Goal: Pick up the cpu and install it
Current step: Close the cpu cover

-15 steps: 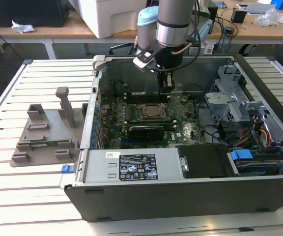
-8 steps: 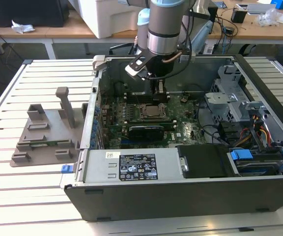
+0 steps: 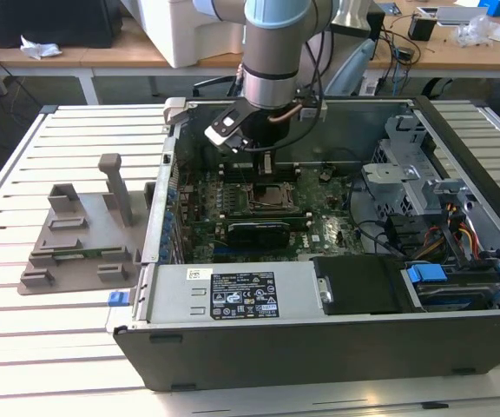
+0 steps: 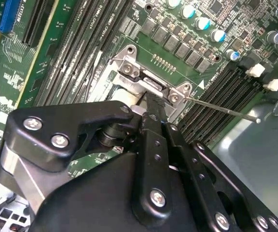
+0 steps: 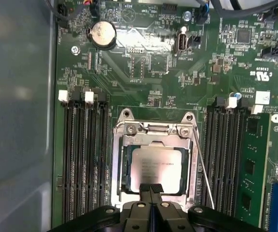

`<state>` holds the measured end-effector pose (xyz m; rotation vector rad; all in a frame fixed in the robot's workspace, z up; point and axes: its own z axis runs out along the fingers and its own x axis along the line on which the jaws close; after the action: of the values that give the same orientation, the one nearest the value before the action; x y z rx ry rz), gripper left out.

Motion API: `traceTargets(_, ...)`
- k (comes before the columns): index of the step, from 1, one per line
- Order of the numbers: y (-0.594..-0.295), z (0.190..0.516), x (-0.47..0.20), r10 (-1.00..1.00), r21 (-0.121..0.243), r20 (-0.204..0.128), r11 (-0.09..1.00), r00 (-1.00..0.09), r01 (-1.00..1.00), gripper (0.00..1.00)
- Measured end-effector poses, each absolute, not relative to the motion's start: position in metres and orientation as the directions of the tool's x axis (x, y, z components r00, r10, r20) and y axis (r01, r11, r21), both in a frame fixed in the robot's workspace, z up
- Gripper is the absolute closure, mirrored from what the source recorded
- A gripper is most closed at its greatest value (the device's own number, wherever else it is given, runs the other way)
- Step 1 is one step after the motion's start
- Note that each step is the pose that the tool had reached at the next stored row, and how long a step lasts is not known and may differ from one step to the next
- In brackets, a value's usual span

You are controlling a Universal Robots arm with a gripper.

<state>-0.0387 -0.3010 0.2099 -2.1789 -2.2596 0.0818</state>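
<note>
Inside the case [image 3: 319,358] on the slatted table [image 3: 50,347], jaws hang together over the socketed cpu [image 5: 156,163]

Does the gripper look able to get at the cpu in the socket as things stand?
Probably yes. In the first wrist view the gripper, fingers shut, is right at the edge of the cpu, whose silvery top lies bare in the socket, with the lever aside.
</note>
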Motion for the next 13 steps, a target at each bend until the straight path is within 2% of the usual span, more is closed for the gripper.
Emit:
traceTargets(8,-0.301,0.214,-0.037,0.999,-0.039,-0.036,0.036,-0.037,0.999,0.89)
traceTargets(13,-0.301,0.214,-0.005,0.999,-0.073,-0.035,0.036,-0.038,0.997,0.89)
